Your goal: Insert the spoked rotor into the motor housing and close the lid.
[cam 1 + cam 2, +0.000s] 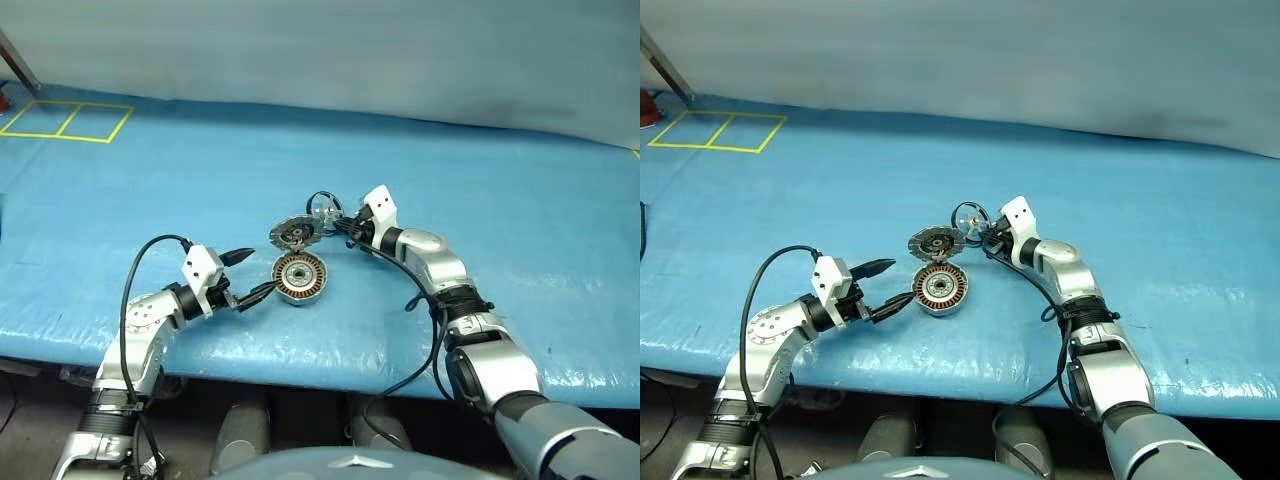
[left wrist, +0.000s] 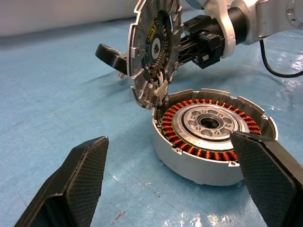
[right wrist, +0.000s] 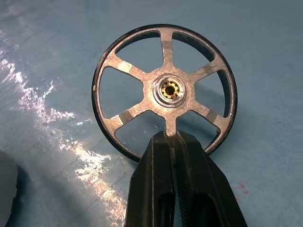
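Rotor pinched in right gripper beside the open housing

Head views: blue sheeting covers the tabletop [image 1: 500,180], which runs wide and bare toward its far edge and both side edges; a yellow taped rectangle [image 1: 68,121] sits at the far left corner. The motor housing [image 1: 299,277] rests near the front edge, about midway along it, with open sheet all round except where the grippers stand. Its lid [image 1: 294,235] is raised on the far side, tilted up and back. The left gripper [image 1: 246,274] lies just left of the housing, fingers spread wide, one ahead of the cup and one nearer the front edge. The right gripper [image 1: 340,226] is just beyond and right of the lid, carrying the spoked rotor [image 1: 322,207] above the sheet.

Left wrist view: the housing [image 2: 214,142] sits between the two black fingers [image 2: 80,179], which stand far apart and touch nothing. Inside the cup a ring of copper windings circles a silver hub; the cup holds nothing else. The lid [image 2: 154,49] stands nearly upright at the hinge, with the right gripper behind it.

Right wrist view: the fingers [image 3: 158,184] are pressed together on one spoke of the rotor [image 3: 165,90], which stands on edge over bare blue sheet.
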You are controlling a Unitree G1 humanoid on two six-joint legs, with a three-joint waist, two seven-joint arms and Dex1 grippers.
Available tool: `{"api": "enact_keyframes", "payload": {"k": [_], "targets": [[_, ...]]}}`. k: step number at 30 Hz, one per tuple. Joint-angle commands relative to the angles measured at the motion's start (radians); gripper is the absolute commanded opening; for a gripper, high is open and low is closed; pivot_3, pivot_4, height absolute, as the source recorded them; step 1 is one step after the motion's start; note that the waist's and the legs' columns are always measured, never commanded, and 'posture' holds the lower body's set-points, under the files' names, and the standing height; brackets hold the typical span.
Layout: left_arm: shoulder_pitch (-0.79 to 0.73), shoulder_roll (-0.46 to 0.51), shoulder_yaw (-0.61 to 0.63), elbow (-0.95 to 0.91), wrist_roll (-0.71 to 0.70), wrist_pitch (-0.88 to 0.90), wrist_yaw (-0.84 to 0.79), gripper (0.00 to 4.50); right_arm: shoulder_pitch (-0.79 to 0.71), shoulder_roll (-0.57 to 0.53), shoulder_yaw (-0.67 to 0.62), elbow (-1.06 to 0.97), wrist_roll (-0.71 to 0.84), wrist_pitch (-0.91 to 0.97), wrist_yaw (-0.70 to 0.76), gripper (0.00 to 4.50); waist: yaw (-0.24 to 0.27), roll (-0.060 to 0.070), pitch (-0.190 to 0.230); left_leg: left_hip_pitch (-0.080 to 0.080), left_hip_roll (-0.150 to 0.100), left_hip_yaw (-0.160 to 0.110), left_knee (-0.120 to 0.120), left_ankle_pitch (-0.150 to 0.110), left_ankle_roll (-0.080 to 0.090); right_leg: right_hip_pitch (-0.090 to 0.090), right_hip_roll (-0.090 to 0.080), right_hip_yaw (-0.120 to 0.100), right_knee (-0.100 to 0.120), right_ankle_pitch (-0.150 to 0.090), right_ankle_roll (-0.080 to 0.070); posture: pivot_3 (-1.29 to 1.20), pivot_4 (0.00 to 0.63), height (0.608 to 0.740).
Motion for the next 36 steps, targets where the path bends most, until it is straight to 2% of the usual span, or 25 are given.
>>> {"api": "enact_keyframes", "payload": {"k": [1, 9, 15, 23, 29, 36], "targets": [[0.002, -0.013, 0.018, -0.028, -0.021, -0.025, 0.007, 4.50, 0.082, 0.022, -0.118, -0.210, 0.130, 0.057, -0.071, 0.03, 0.003, 0.000, 0.000, 0.000, 0.000, 0.000, 0.000, 0.000, 0.000, 0.000, 0.000, 0.000, 0.000, 0.000, 0.000, 0.00, 0.150, 0.740], [0.002, -0.042, 0.029, -0.011, -0.073, -0.013, -0.002, 4.50, 0.365, 0.052, -0.290, -0.721, 0.442, 0.236, -0.161, 0.03, 0.009, 0.001, 0.000, -0.001, 0.001, 0.001, 0.000, 0.000, 0.000, -0.001, 0.000, 0.000, 0.000, -0.001, 0.000, 0.00, 0.150, 0.740], [-0.001, -0.046, 0.012, -0.001, -0.086, -0.012, -0.052, 4.50, 0.524, 0.011, -0.249, -0.920, 0.604, 0.389, -0.113, 0.03, 0.008, 0.001, 0.001, -0.001, 0.002, 0.002, 0.000, 0.000, 0.000, -0.002, -0.001, 0.000, -0.001, -0.002, -0.001, 0.00, 0.150, 0.740], [0.027, -0.028, 0.009, -0.025, -0.083, -0.003, -0.108, 4.50, 0.614, -0.042, -0.098, -0.966, 0.585, 0.437, -0.055, 0.03, 0.010, 0.001, 0.001, -0.002, 0.002, 0.002, 0.000, -0.001, 0.000, -0.003, -0.001, 0.000, -0.002, -0.002, -0.001, 0.00, 0.150, 0.740], [0.045, -0.023, 0.014, -0.033, -0.079, -0.015, -0.114, 4.50, 0.620, -0.102, -0.006, -0.962, 0.539, 0.425, -0.014, 0.03, 0.012, 0.001, 0.001, -0.004, 0.001, 0.002, 0.000, -0.001, -0.001, -0.004, -0.003, -0.001, -0.002, -0.002, -0.001, 0.00, 0.150, 0.740], [0.055, -0.019, 0.011, -0.038, -0.072, -0.019, -0.112, 4.50, 0.608, -0.122, 0.056, -0.964, 0.514, 0.426, 0.010, 0.03, 0.013, 0.001, 0.001, -0.007, 0.001, 0.002, 0.000, -0.001, -0.001, -0.008, -0.002, -0.001, -0.002, -0.002, -0.001, 0.00, 0.150, 0.740]]}}
